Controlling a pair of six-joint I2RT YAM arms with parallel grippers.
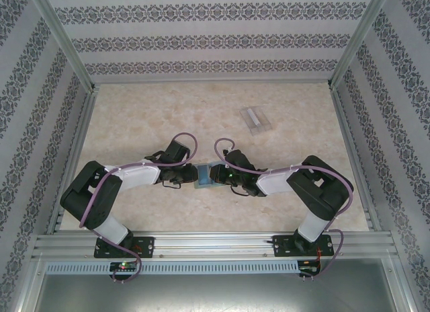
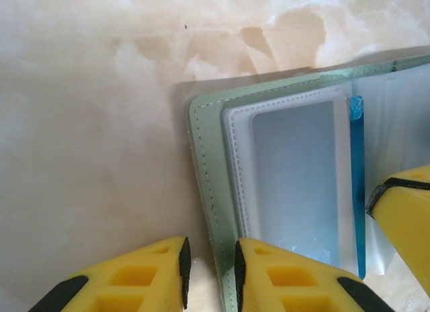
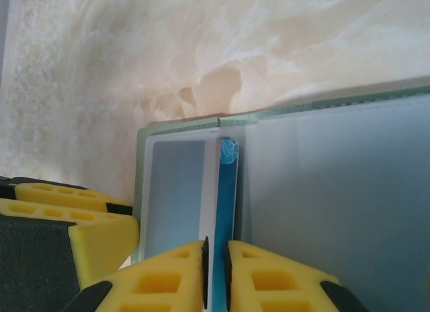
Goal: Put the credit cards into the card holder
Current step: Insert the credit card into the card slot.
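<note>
My right gripper (image 3: 216,265) is slightly open at the blue card (image 3: 227,184) to feed the open holder (image 1: 203,176) at frame centre. My left gripper (image 2: 210,268) straddles its cover edge to steady it, grip unclear.

Two robot arms, the left arm (image 1: 127,174) and the right arm (image 1: 285,181), are seen clad in white shells with black joint housings. Each is mounted on a black base plate (image 1: 124,247). Purple cables (image 1: 350,191) are looped along both. The left gripper (image 2: 211,248) and right gripper (image 3: 215,248) are fitted with yellow fingers (image 2: 134,275), moulded with hollow cells and faced with black pads (image 2: 185,258).
</note>
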